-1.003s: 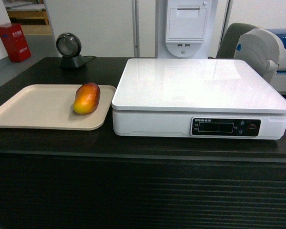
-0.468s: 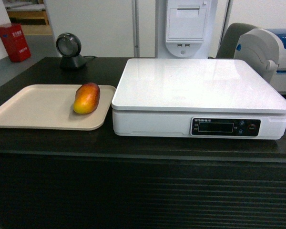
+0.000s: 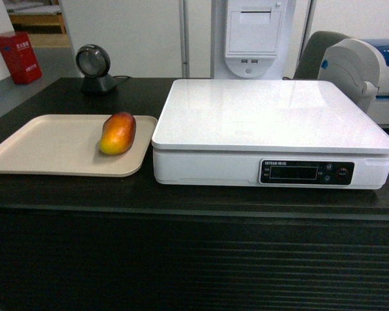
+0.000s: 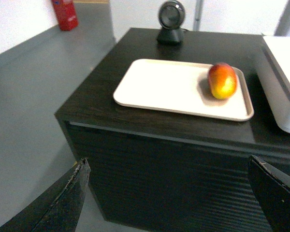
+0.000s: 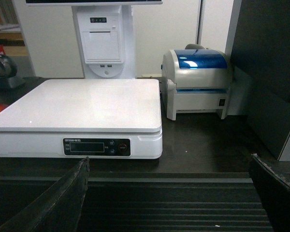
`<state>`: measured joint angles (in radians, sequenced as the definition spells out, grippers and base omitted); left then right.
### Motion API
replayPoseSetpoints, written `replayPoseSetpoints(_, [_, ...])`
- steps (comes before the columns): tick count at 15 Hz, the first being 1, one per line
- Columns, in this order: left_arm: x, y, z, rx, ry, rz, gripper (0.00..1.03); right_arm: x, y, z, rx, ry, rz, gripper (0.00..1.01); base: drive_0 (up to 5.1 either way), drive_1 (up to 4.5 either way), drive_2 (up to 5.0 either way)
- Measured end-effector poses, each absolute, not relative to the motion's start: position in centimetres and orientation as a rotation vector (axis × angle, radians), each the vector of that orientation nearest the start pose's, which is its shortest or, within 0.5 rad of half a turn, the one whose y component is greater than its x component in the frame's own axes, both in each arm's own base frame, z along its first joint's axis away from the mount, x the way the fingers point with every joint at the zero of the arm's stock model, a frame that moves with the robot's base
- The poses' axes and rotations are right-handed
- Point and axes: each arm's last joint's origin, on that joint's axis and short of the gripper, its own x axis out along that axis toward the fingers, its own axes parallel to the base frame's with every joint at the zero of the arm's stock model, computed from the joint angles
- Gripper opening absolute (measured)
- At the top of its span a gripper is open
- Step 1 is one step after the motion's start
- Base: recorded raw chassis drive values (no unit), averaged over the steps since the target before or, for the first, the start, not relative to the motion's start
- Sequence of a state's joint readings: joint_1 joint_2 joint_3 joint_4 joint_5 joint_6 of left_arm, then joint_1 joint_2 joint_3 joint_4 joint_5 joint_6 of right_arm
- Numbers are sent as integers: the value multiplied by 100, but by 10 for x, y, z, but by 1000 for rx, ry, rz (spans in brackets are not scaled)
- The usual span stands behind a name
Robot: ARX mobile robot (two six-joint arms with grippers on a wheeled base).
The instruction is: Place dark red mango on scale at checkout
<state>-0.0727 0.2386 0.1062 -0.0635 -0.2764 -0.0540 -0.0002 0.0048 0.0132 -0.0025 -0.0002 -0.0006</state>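
Observation:
The dark red mango lies on a flat beige tray, near its right edge, yellow end toward me. To the right stands the white scale, its glossy top bare. Both rest on the black checkout counter with its ribbed front. My left gripper hangs open, low in front of the counter's left end, well short of the mango. My right gripper is open too, before the ribbed front and right of the scale. Neither gripper shows in the head view.
A round black scanner stands behind the tray. A white and blue label printer sits right of the scale, and a white receipt printer column rises behind it. Grey floor lies left of the counter.

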Motion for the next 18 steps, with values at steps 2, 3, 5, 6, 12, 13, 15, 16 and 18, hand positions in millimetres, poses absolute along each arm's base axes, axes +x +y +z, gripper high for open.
replayPoseSetpoints(2, [117, 4, 191, -30, 122, 206, 98, 97, 0, 167, -1, -5, 0, 98, 0, 0, 0])
replayPoseSetpoints(3, [128, 8, 201, -20, 92, 175, 98, 97, 0, 167, -1, -5, 0, 98, 0, 0, 0])
replayPoseSetpoints(5, [157, 16, 204, -1, 90, 135, 98, 97, 0, 167, -1, -5, 0, 98, 0, 0, 0])
replayPoseSetpoints(6, [181, 21, 210, 12, 77, 101, 98, 97, 0, 167, -1, -5, 0, 98, 0, 0, 0])
replayPoseSetpoints(12, [352, 0, 182, 47, 312, -111, 98, 97, 0, 167, -1, -5, 0, 98, 0, 0, 0])
replayPoseSetpoints(13, [375, -11, 181, 65, 324, -142, 98, 97, 0, 167, -1, -5, 0, 98, 0, 0, 0])
replayPoseSetpoints(15, [412, -24, 175, 66, 367, -183, 98, 97, 0, 167, -1, -5, 0, 98, 0, 0, 0])
replayPoseSetpoints(16, [431, -27, 167, 65, 407, -185, 98, 97, 0, 167, -1, -5, 0, 98, 0, 0, 0])
replayPoseSetpoints(18, [459, -30, 152, 40, 485, -196, 98, 97, 0, 167, -1, -5, 0, 98, 0, 0, 0])
